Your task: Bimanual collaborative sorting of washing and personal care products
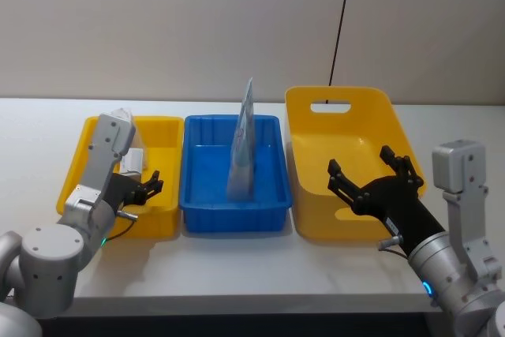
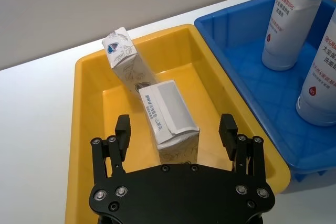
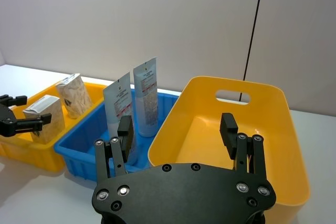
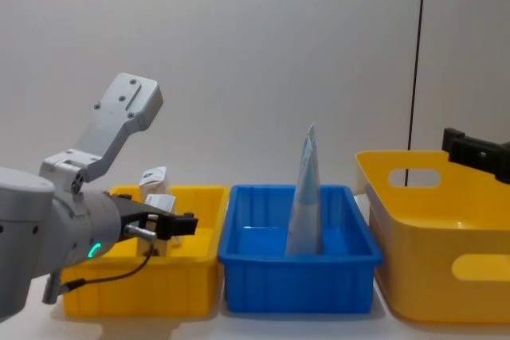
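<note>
Two white soft packs with gold swirls sit in the small yellow bin (image 2: 86, 108): one pack (image 2: 170, 116) stands upright near the front, the other pack (image 2: 122, 56) stands tilted behind it. My left gripper (image 2: 176, 132) is open and hovers just over the near pack, a finger on either side of it; it also shows over that bin's front (image 1: 146, 187). Two tall pale-blue pouches (image 3: 144, 98) (image 3: 118, 106) stand upright in the blue bin (image 1: 197, 211). My right gripper (image 1: 371, 171) is open and empty over the front of the large yellow bin (image 1: 316, 128).
The three bins stand side by side on a white table (image 1: 237, 266), small yellow on the left, blue in the middle, large yellow on the right. A grey wall rises behind, with a black cable (image 1: 341, 21) hanging down it.
</note>
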